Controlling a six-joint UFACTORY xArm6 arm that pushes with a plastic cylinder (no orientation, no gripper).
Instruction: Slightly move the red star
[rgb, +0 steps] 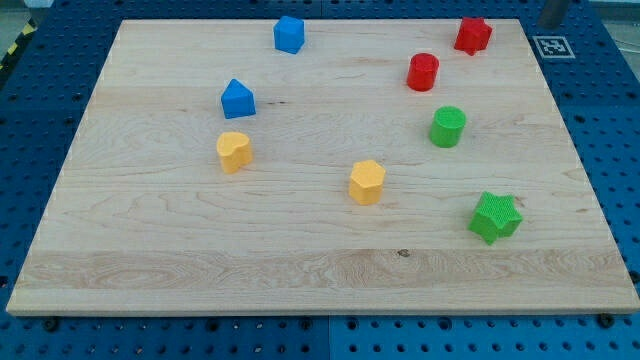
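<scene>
The red star (473, 35) sits near the board's top right corner. A red cylinder (423, 72) stands just below and to the left of it. My tip does not show clearly. A grey shape (553, 11) at the view's top edge, right of the red star and off the board, may be part of the rod, but I cannot tell.
The wooden board (320, 270) also carries a green cylinder (447, 127), a green star (495, 217), a yellow hexagon (367, 182), a yellow block (234, 151), a blue house-shaped block (238, 99) and a blue block (289, 34). A black-and-white marker (551, 46) lies beside the top right corner.
</scene>
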